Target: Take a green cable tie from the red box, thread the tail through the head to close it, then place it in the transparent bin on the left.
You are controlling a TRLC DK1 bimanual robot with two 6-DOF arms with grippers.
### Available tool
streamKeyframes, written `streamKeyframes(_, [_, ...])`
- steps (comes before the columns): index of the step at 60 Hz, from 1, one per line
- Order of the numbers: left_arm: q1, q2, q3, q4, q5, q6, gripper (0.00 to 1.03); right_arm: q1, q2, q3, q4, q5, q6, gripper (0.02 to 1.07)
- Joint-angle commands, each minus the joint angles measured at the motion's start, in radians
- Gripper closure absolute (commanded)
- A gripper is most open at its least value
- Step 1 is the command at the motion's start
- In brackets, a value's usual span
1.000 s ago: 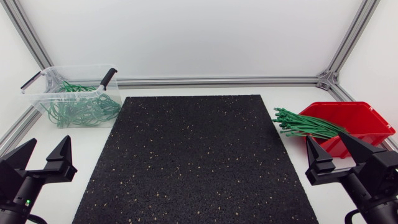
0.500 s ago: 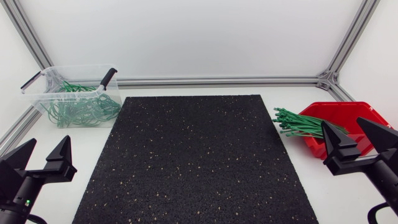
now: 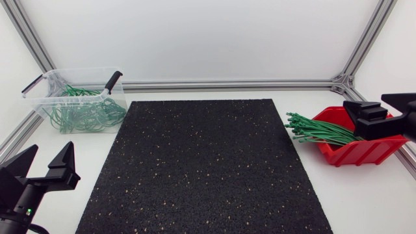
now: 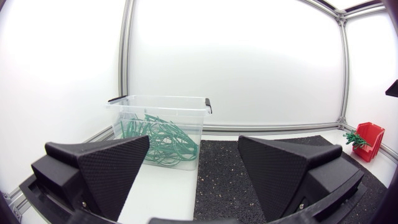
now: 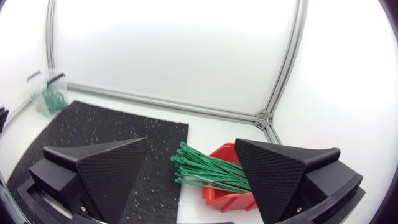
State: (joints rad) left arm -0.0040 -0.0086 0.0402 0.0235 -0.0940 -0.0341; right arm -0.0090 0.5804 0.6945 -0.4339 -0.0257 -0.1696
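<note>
While green ties (image 3: 318, 130) lie bundled in the red box (image 3: 364, 151), heads poking out over its rim toward the mat (image 3: 201, 169), the R gripper (image 3: 385, 109) hangs just above the box, fingers wide apart, nothing btwn them. Across the mat from the box sits the bin (image 3: 45, 91) w/ looped ties (image 3: 84, 114) inside. L gripper (image 3: 40, 166), well away from the box, is spread apart too.

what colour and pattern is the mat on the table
Black mat with small pale speckles, clearest in the head view.
</note>
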Motion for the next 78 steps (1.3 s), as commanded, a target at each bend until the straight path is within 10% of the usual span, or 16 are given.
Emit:
streamKeyframes(1, [0.01,-0.004,-0.04,-0.017,-0.003,-0.018,0.04,-0.026,0.116,0.119,-0.089,-0.003,-0.171,0.06])
streamKeyframes(33, [0.013,-0.002,-0.039,-0.022,-0.003,-0.018,0.04,-0.186,0.61,0.416,-0.43,-0.232,-0.671,0.06])
streamKeyframes(78, [0.012,0.006,-0.039,-0.027,0.002,-0.018,0.04,-0.217,0.792,0.178,-0.224,-0.194,-1.197,0.19])
